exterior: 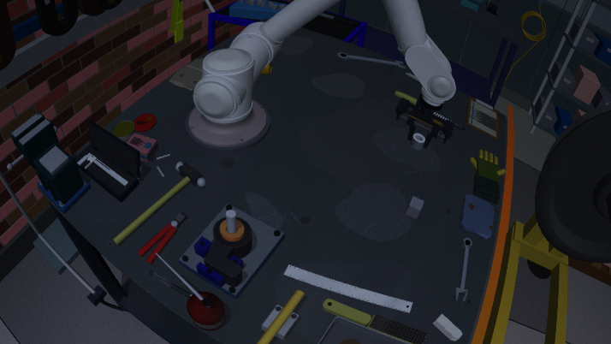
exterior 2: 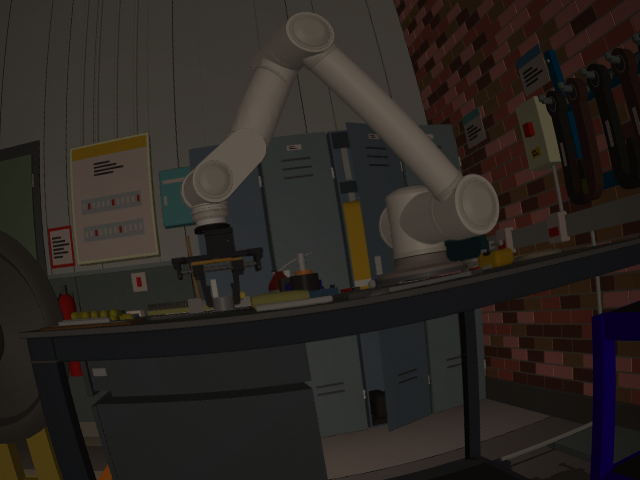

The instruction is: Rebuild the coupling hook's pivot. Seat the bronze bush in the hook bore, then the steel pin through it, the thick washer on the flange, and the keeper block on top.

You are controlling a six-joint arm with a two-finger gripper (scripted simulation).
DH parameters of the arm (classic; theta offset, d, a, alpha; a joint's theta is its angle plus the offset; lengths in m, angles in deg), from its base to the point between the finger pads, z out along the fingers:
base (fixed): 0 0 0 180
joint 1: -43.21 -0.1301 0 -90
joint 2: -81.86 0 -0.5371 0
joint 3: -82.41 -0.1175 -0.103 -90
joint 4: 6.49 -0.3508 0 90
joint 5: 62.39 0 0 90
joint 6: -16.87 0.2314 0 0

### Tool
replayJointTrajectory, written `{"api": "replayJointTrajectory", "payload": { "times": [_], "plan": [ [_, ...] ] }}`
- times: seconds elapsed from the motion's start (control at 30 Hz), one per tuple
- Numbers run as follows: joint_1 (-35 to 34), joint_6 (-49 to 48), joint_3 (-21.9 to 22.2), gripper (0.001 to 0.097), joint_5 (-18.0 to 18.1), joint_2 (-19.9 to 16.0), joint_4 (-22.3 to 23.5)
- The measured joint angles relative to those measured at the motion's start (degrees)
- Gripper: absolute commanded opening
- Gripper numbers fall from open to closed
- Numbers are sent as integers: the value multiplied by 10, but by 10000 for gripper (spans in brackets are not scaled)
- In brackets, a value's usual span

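Note:
The thick washer, a short grey ring with a hole, is partly hidden between my fingers at the far right of the table. My gripper is down over it and closed on it, and the washer rests on the table. The coupling hook sits in a fixture at the front left, with the orange bronze bush in its bore and the steel pin standing through it. The keeper block, a small grey cube, lies on the table nearer the front than the washer.
The table's orange right edge runs close by, with a clipboard, a yellow glove and a blue cloth along it. A steel ruler, a hammer and red pliers lie near the fixture.

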State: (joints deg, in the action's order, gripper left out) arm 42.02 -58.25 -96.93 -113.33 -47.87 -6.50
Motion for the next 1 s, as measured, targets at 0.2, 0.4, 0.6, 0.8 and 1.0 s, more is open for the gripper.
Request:
{"api": "replayJointTrajectory", "payload": {
  "times": [0.2, 0.4, 0.6, 0.8, 1.0],
  "plan": [
    [0, 0, 0, 310, 0, 0, 0],
    [0, 0, 0, 190, 0, 0, 0],
    [0, 0, 0, 75, 0, 0, 0],
    [0, 0, 0, 75, 0, 0, 0],
    [0, 0, 0, 75, -1, 1, 0]
  ]
}}
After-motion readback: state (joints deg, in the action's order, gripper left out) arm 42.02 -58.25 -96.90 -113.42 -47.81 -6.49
